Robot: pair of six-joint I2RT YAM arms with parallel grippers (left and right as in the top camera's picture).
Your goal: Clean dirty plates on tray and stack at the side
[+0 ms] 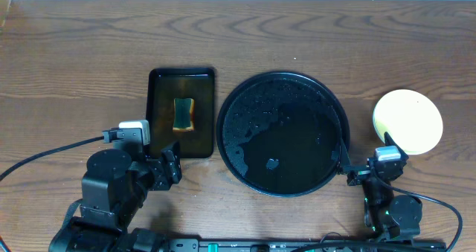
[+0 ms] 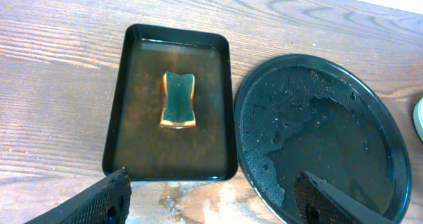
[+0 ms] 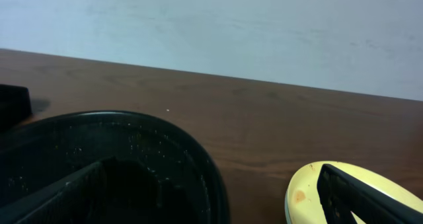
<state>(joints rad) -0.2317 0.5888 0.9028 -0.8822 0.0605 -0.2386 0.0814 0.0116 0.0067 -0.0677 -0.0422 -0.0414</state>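
Observation:
The round black tray [image 1: 327, 103] sits mid-table, wet and with no plates on it; it also shows in the left wrist view [image 2: 390, 128] and the right wrist view [image 3: 198, 158]. A pale yellow plate [image 1: 409, 118] lies on the table to its right, with a small brown spot near its rim [image 3: 299, 196]. A thin bluish edge shows under its rim; the light blue plates are otherwise hidden. My right gripper [image 1: 366, 154] is open and empty, one finger over the tray's rim and one over the yellow plate. My left gripper [image 1: 167, 169] is open and empty near the front.
A rectangular black tray [image 1: 158, 118] holding brownish water and a green-topped sponge [image 1: 184, 114] stands left of the round tray. Water is spilled on the wood in front of it [image 2: 211, 197]. Cables run along the front edge.

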